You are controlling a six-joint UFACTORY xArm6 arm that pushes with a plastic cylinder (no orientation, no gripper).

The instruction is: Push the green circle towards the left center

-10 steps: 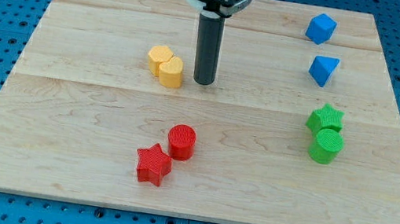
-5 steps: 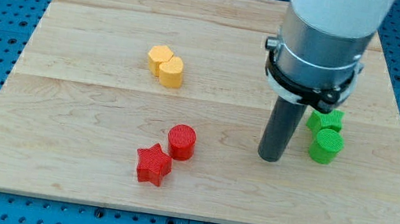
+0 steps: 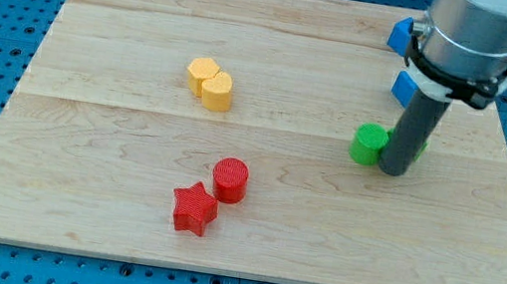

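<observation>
The green circle (image 3: pixel 368 144) lies on the wooden board (image 3: pixel 104 200), right of centre. My tip (image 3: pixel 393 171) stands right against its right side. A green star (image 3: pixel 421 147) is mostly hidden behind the rod, only a sliver showing at the rod's right edge.
Two yellow blocks (image 3: pixel 210 83) sit touching at the upper left of centre. A red circle (image 3: pixel 230 180) and a red star (image 3: pixel 193 208) sit together at the lower middle. Two blue blocks (image 3: pixel 401 33) (image 3: pixel 403 87) are partly hidden behind the arm at the upper right.
My tip went from the board's middle to the right, came round the green blocks, and the green circle has slid up and left, away from the star.
</observation>
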